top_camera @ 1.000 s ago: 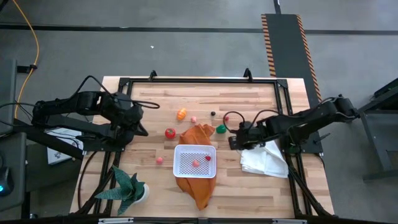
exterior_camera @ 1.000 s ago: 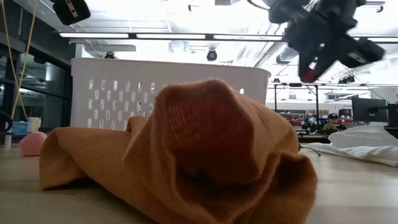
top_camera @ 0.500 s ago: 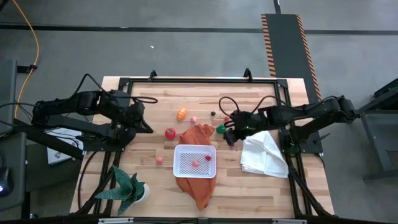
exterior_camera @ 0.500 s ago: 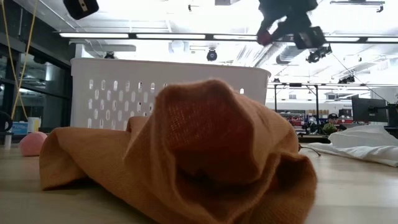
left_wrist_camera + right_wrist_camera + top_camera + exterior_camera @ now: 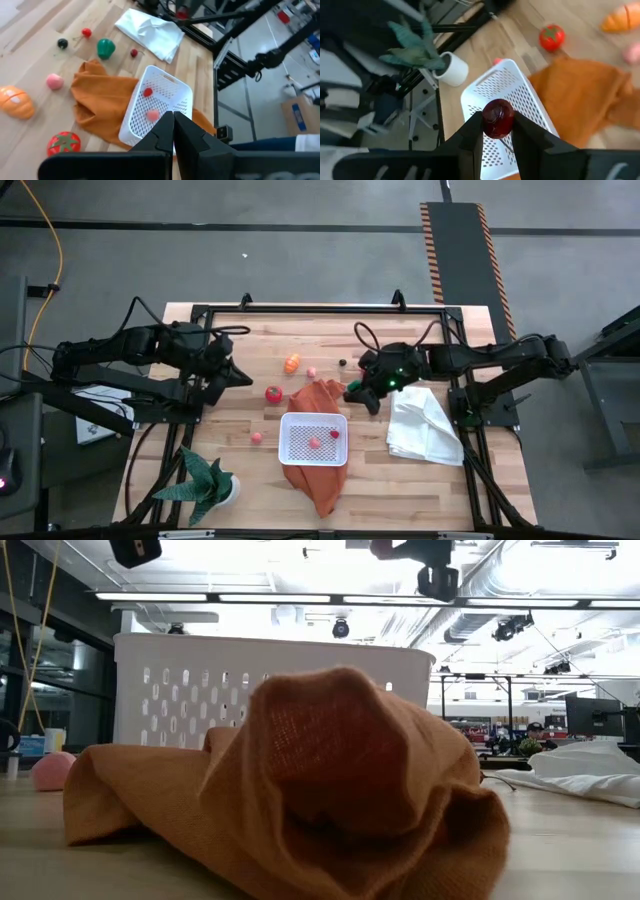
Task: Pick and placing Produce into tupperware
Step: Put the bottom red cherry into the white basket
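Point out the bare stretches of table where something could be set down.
Free: the wood between the potted plant and the orange cloth, the near right corner below the white cloth, and the far strip behind the orange toy. Crowded: the centre, around the tupperware, the tomato and the right tool.

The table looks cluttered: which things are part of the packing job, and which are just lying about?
Part of the job:
- white tupperware, two small pieces already inside
- red tomato, orange piece, pink pieces on the table
- dark red fruit held in the right pincer

Lying about:
- orange cloth
- white cloth
- potted plant
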Controlling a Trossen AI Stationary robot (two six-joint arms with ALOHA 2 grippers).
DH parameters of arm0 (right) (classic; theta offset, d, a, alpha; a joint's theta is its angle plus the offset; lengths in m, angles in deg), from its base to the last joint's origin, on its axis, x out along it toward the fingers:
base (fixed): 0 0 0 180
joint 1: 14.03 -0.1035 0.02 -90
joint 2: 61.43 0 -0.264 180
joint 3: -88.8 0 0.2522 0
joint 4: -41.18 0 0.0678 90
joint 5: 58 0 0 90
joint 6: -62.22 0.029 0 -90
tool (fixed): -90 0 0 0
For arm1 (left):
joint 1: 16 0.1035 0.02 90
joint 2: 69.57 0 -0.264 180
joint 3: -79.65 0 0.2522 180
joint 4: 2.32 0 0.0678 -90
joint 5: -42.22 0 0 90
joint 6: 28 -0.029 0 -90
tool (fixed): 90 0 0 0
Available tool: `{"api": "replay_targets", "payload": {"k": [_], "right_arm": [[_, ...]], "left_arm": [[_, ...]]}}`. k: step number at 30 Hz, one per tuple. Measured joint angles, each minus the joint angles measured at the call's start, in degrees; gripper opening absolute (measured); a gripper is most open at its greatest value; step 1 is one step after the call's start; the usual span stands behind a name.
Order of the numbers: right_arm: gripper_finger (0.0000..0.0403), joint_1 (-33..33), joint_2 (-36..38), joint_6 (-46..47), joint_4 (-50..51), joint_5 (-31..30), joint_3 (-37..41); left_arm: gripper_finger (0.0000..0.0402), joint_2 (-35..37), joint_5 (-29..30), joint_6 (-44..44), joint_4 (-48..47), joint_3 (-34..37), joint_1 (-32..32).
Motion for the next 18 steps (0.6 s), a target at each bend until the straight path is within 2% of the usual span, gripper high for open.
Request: {"api": "replay_targets", "payload": {"k": [8, 18], "right_arm": [[0.0069, 0.95, 0.00, -11.03, -1.56, 3.33, 0.00], [0.0069, 0.93, -0.06, -15.74, -4.89, 4.56, -0.26]], "left_arm": [[0.0001, -1.14, 1.23, 3.09, -0.02, 0.02, 0.00], [0.0001, -2.78, 0.31, 6.41, 0.38, 0.02, 0.00]]}}
